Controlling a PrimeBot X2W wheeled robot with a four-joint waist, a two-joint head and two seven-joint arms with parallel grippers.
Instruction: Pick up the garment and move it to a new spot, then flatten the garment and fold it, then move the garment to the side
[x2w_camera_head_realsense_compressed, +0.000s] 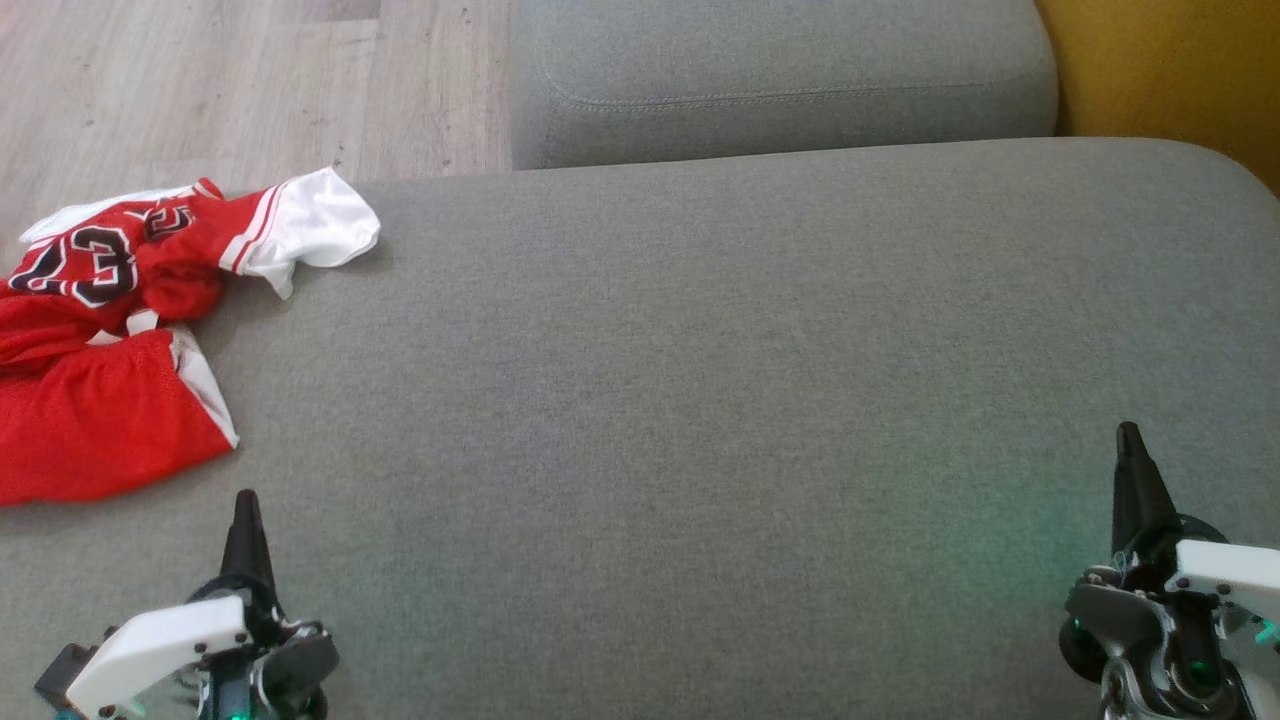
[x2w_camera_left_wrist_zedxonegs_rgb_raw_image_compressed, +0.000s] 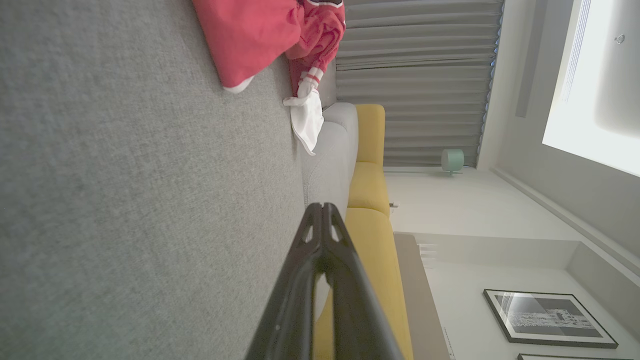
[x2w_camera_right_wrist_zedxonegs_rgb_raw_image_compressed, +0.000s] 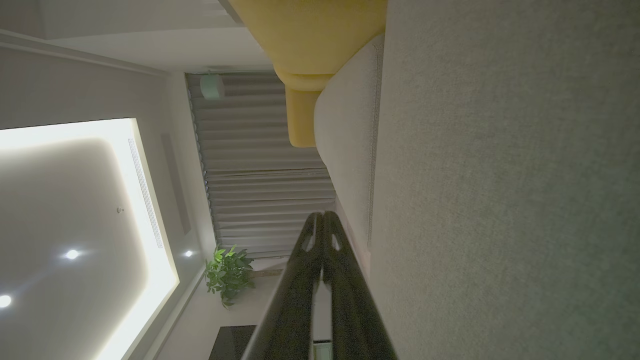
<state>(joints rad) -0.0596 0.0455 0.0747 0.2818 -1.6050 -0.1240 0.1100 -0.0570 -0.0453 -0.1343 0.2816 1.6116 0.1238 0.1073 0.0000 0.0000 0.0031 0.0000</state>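
Before me spreads a wide grey fabric cushion (x2w_camera_head_realsense_compressed: 700, 400), and behind it stands a second grey cushion (x2w_camera_head_realsense_compressed: 780, 80) with a stitched seam. On the right of that one there is yellow upholstery (x2w_camera_head_realsense_compressed: 1170, 70). At the far left I see a pale wooden floor (x2w_camera_head_realsense_compressed: 200, 90). Grey pleated curtains (x2w_camera_left_wrist_zedxonegs_rgb_raw_image_compressed: 420, 75) hang across the room. A framed picture (x2w_camera_left_wrist_zedxonegs_rgb_raw_image_compressed: 547, 317) is on the white wall (x2w_camera_left_wrist_zedxonegs_rgb_raw_image_compressed: 475, 310), a green plant (x2w_camera_right_wrist_zedxonegs_rgb_raw_image_compressed: 227, 272) stands near the curtains, and the ceiling has a bright recessed panel (x2w_camera_right_wrist_zedxonegs_rgb_raw_image_compressed: 75, 200) and small spot lights (x2w_camera_right_wrist_zedxonegs_rgb_raw_image_compressed: 72, 254)

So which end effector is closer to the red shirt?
The left end effector: the red shirt lies just beyond its tip. The right end effector sits far across the grey sofa.
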